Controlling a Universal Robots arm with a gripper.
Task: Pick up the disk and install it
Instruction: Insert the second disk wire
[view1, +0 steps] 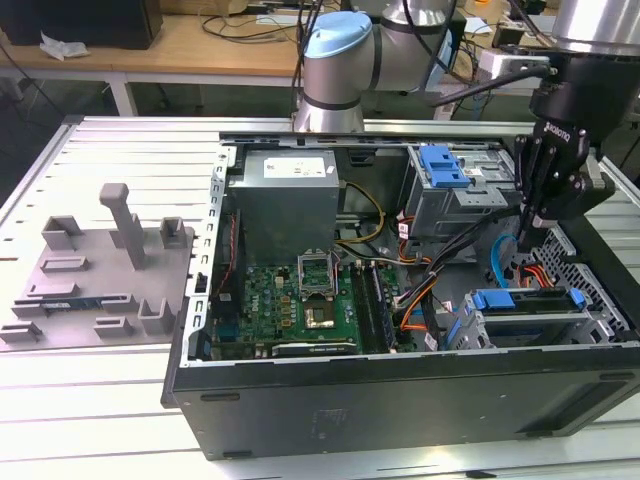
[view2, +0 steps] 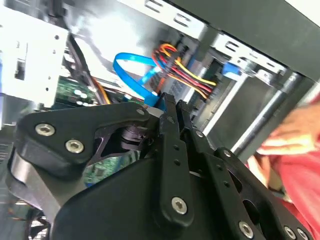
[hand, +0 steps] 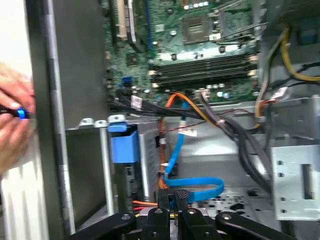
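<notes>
The disk (view1: 522, 303), edged by its blue bracket, lies in the drive cage at the corner of the open computer case (view1: 400, 390) on the exterior view's right. In the first wrist view its blue bracket (hand: 122, 146) shows at the cage's end. My gripper (view1: 526, 238) hangs inside the case just above and behind that cage. In both wrist views the black fingers (hand: 180, 197) are nearly together, and the gripper (view2: 171, 104) is closed on a looped blue cable (hand: 195, 187).
A person's hand (hand: 12, 112) is just outside the case wall by the cage. Bundled cables (view2: 182, 75), the motherboard (view1: 295, 300), a grey power-supply box (view1: 285, 195) and an upper cage with a blue latch (view1: 443, 165) crowd the case. A grey fixture (view1: 100, 265) lies on the table.
</notes>
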